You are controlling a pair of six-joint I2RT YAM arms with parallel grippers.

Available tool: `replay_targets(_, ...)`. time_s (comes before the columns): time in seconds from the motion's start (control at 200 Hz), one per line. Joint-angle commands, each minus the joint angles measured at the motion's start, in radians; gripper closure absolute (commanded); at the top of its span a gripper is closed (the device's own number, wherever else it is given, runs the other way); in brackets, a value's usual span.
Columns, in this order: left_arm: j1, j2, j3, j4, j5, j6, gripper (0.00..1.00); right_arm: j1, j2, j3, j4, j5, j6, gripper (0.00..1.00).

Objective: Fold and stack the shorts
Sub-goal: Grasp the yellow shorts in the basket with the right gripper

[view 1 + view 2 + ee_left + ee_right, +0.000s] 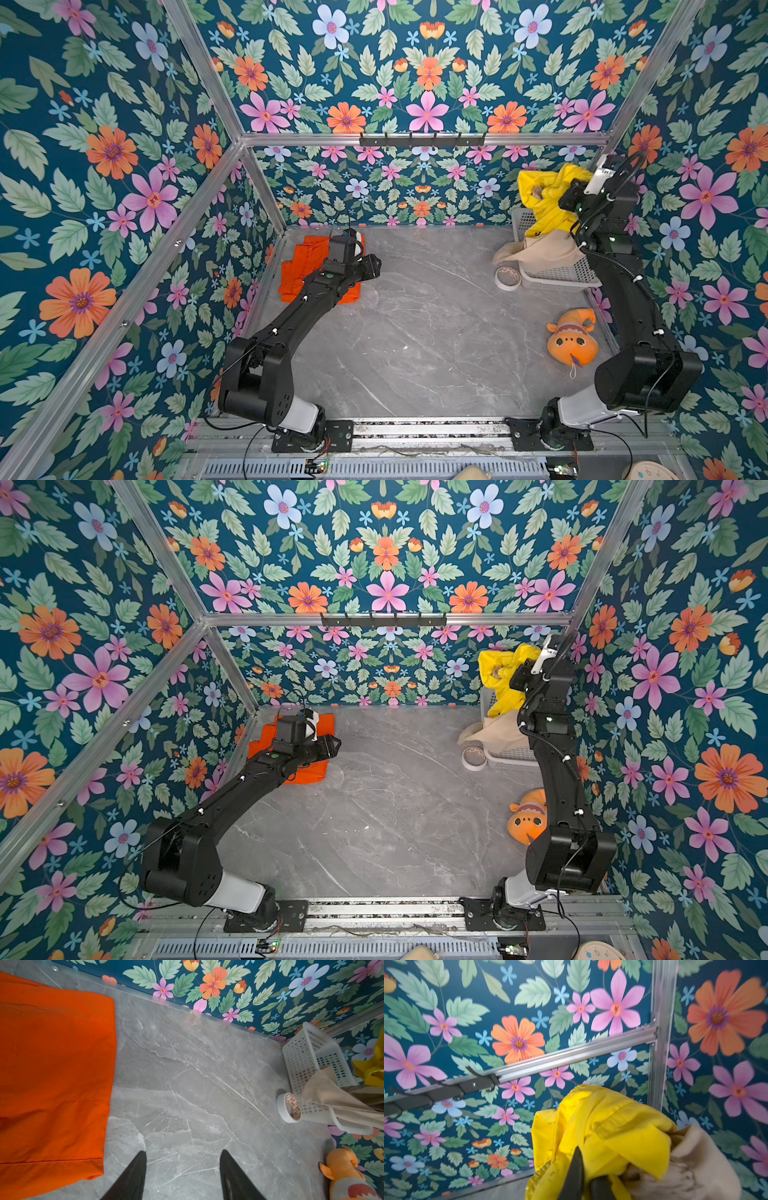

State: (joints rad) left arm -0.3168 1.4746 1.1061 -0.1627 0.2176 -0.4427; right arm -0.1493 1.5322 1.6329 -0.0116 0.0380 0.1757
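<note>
Back-right corner: right gripper [585, 1164] is pinched tight on the yellow shorts [544, 199], and the bunch hangs raised above the white basket [557, 274]. Beige shorts [540, 249] drape over the basket rim; some beige fabric also sits against the yellow by the jaws. Back-left: orange shorts [297, 266] lie folded flat on the table [415, 332]. Left gripper [182, 1152] hovers just beside them over bare marble, fingers spread, holding nothing. Tape roll [507, 277] is just beside the basket, plush fish [571, 338] near the right arm.
</note>
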Motion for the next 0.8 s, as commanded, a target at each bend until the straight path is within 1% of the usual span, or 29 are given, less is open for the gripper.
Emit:
replay_targets(0.0, 0.000, -0.011, 0.003, 0.023, -0.011, -0.001, 0.42, 0.000, 0.049, 0.119, -0.020, 0.169, -0.038, 1.00)
replay_targets(0.045, -0.001, -0.016, 0.002, 0.025, -0.011, -0.001, 0.42, 0.000, 0.086, 0.179, -0.073, 0.168, -0.047, 1.00)
replay_targets(0.095, -0.002, -0.018, -0.001, 0.026, -0.012, -0.001, 0.42, 0.001, 0.116, 0.224, -0.111, 0.137, -0.057, 1.00)
replay_targets(0.115, -0.002, -0.019, -0.003, 0.027, -0.012, -0.001, 0.42, 0.000, 0.117, 0.230, -0.119, 0.121, -0.057, 1.00)
replay_targets(0.13, -0.002, -0.018, -0.004, 0.026, -0.012, -0.002, 0.42, 0.000, 0.150, 0.232, -0.123, 0.110, -0.057, 1.00)
replay_targets(0.155, -0.002, -0.020, -0.007, 0.027, -0.010, -0.003, 0.42, 0.002, 0.165, 0.231, -0.130, 0.100, -0.057, 1.00)
replay_targets(0.235, -0.002, -0.023, -0.018, 0.033, -0.007, -0.011, 0.42, 0.002, 0.198, 0.225, -0.187, 0.111, -0.052, 1.00)
replay_targets(0.305, -0.002, -0.031, -0.031, 0.038, -0.004, -0.014, 0.42, 0.001, 0.207, 0.171, -0.203, 0.125, -0.053, 0.99)
replay_targets(0.425, -0.003, -0.037, -0.042, 0.036, -0.009, -0.012, 0.42, 0.002, 0.184, -0.003, -0.143, 0.152, -0.062, 0.95)
replay_targets(0.455, -0.003, -0.038, -0.043, 0.034, -0.010, -0.010, 0.42, 0.001, 0.179, -0.037, -0.140, 0.158, -0.065, 0.88)
replay_targets(0.51, -0.004, -0.035, -0.042, 0.031, -0.008, -0.009, 0.42, -0.005, 0.173, -0.062, -0.177, 0.152, -0.062, 0.65)
replay_targets(0.55, -0.002, -0.033, -0.039, 0.028, -0.008, -0.007, 0.42, -0.010, 0.168, -0.058, -0.223, 0.148, -0.048, 0.55)
replay_targets(0.605, -0.004, -0.031, -0.037, 0.028, -0.007, -0.005, 0.42, -0.016, 0.150, -0.050, -0.269, 0.132, -0.039, 0.48)
replay_targets(0.655, -0.004, -0.026, -0.035, 0.030, -0.003, -0.007, 0.42, -0.016, 0.135, -0.048, -0.287, 0.111, -0.042, 0.45)
replay_targets(0.685, -0.003, -0.024, -0.033, 0.029, 0.000, -0.007, 0.42, -0.016, 0.086, -0.052, -0.289, 0.100, -0.049, 0.42)
replay_targets(0.725, -0.003, -0.019, -0.034, 0.032, 0.003, -0.009, 0.42, -0.016, 0.060, -0.062, -0.296, 0.092, -0.057, 0.34)
replay_targets(0.755, -0.003, -0.016, -0.035, 0.035, 0.004, -0.011, 0.42, -0.016, 0.044, -0.067, -0.306, 0.095, -0.058, 0.32)
replay_targets(0.76, -0.003, -0.016, -0.035, 0.037, 0.005, -0.012, 0.42, -0.016, 0.041, -0.068, -0.308, 0.095, -0.059, 0.30)
replay_targets(0.795, -0.005, -0.013, -0.039, 0.043, 0.009, -0.015, 0.42, -0.019, 0.029, -0.076, -0.324, 0.093, -0.063, 0.26)
